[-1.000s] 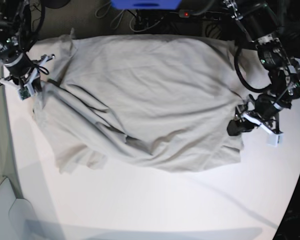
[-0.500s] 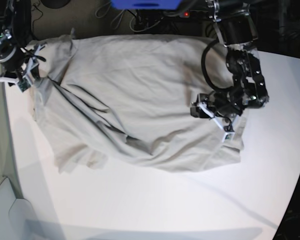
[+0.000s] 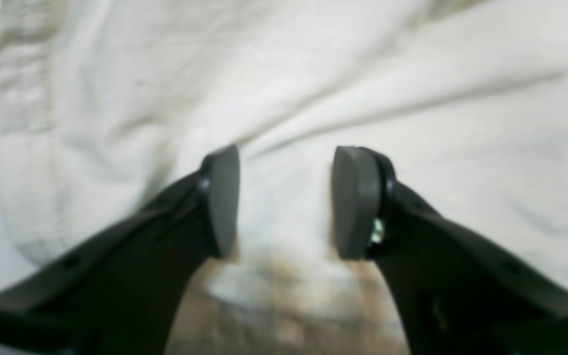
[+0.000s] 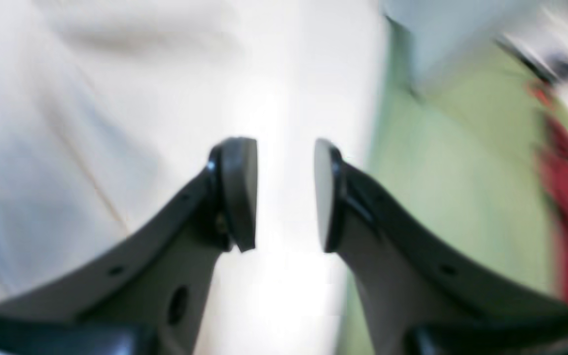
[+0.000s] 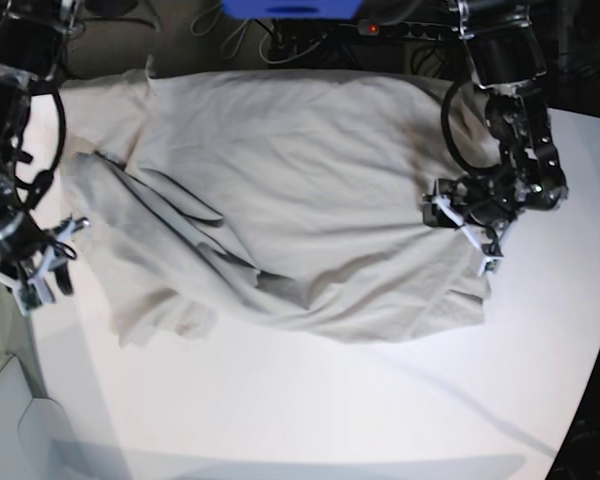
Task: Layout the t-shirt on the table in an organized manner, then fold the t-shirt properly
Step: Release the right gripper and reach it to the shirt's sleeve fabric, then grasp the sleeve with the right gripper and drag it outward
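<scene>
Beige t-shirt (image 5: 290,190) lies under the open, empty left hand (image 3: 284,202).

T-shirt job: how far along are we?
Done: the t-shirt is partly spread across the table, though creased over much of it. In hand: nothing; the left gripper hovers open over cloth, the right gripper is open off its edge. Left: smoothing, every fold.

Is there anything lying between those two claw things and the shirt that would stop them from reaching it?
Nothing visible does. The left gripper hangs right over the t-shirt, jaws open, only cloth beneath. The right gripper is off the shirt's side, jaws open, with just bare table between.
</scene>
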